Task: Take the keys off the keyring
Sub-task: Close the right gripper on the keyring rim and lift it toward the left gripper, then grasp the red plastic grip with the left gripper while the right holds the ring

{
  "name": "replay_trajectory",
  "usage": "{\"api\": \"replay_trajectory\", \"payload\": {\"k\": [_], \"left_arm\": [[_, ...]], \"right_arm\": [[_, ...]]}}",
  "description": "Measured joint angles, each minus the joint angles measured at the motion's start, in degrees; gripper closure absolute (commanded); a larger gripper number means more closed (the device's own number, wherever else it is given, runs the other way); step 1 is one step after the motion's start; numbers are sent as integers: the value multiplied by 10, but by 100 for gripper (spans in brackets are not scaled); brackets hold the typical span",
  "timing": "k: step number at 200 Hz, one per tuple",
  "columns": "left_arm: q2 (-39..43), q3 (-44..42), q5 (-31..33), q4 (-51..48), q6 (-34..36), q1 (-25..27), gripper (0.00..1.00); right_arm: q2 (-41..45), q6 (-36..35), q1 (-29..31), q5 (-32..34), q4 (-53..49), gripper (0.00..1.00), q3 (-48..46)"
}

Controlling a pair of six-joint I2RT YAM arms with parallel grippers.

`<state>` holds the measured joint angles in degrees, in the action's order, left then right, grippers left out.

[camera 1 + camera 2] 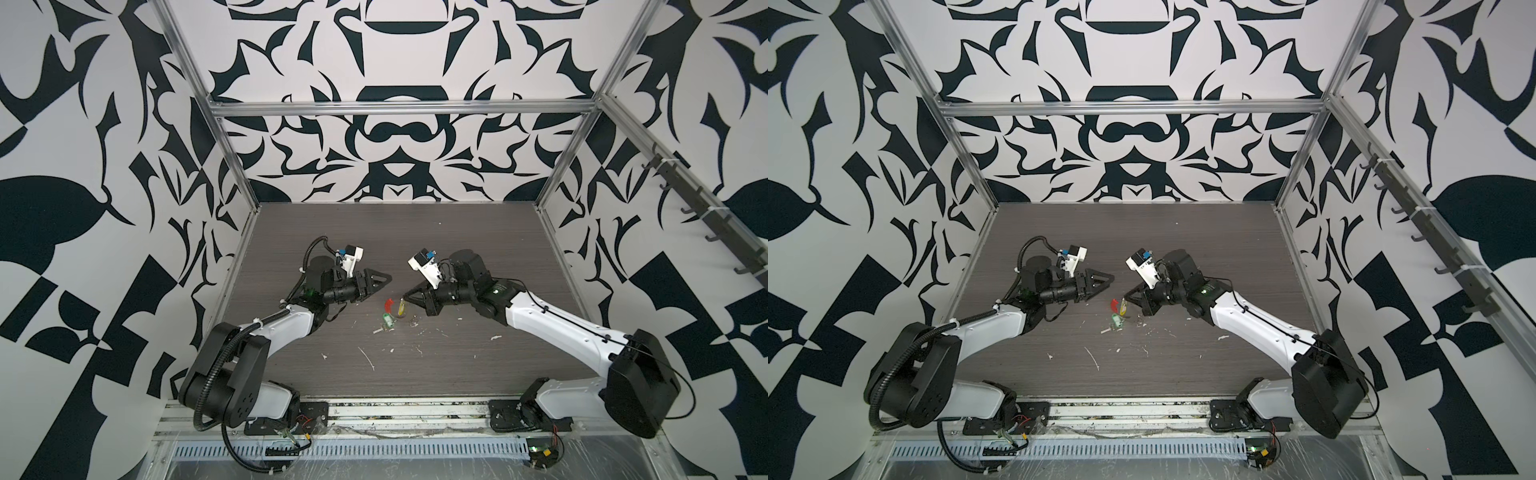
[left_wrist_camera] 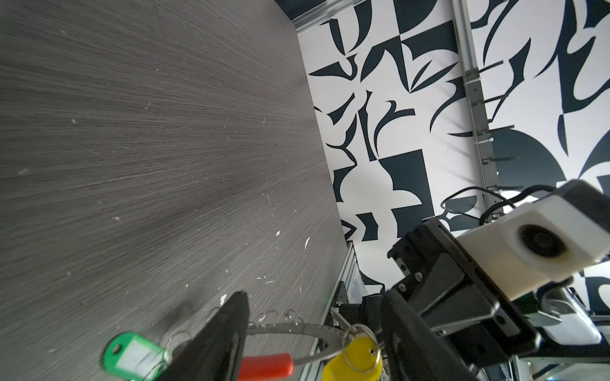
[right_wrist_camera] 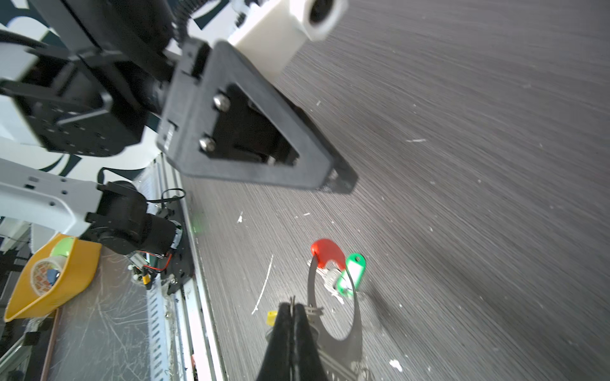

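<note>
Right hand (image 1: 402, 297) pinches the thin metal keyring (image 2: 290, 327) with its curved red sleeve (image 1: 389, 305). Left hand (image 1: 384, 284) gapes, empty. Oblong green tag (image 1: 387, 322) sits beside the keyring. Yellow bin (image 3: 19, 306) holds tape (image 3: 44, 272).

a dark grey wood-grain tabletop (image 1: 374, 245) forms the floor of the cell. white scraps lie strewn over its near half, among them a long thin sliver (image 1: 368, 358) and a chunkier flake (image 1: 495, 337) further right. black-and-white patterned walls (image 1: 395, 145) rise on three sides, edged by an aluminium frame (image 1: 399, 108). a rail of dark hooks (image 1: 706, 204) runs along the right wall. a slotted white strip (image 1: 374, 451) lies along the front edge. in the right wrist view a yellow bin (image 3: 76, 280) sits on a scratched metal surface (image 3: 109, 316) and holds a roll of tape (image 3: 43, 273).
</note>
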<state>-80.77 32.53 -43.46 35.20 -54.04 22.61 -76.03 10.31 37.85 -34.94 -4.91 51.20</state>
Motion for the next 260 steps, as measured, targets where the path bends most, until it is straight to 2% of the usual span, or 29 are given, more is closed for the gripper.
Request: {"api": "replay_trajectory", "payload": {"k": [57, 109, 141, 226, 260], "left_arm": [[-29, -25, -22, 119, -11, 0, 30], [-89, -76, -54, 337, -87, 1, 28], [-103, -76, -65, 403, -107, 17, 28], [-49, -78, -63, 436, -108, 27, 30], [4, -79, -50, 375, -65, 32, 30]], "right_arm": [[3, 0, 0, -15, -13, 100, 8], [39, 3, -18, -34, -22, 100, 19], [54, 15, -33, -52, -21, 100, 21], [57, 60, -56, -79, 6, 100, 33], [58, 81, -60, -93, 24, 100, 49]]}}
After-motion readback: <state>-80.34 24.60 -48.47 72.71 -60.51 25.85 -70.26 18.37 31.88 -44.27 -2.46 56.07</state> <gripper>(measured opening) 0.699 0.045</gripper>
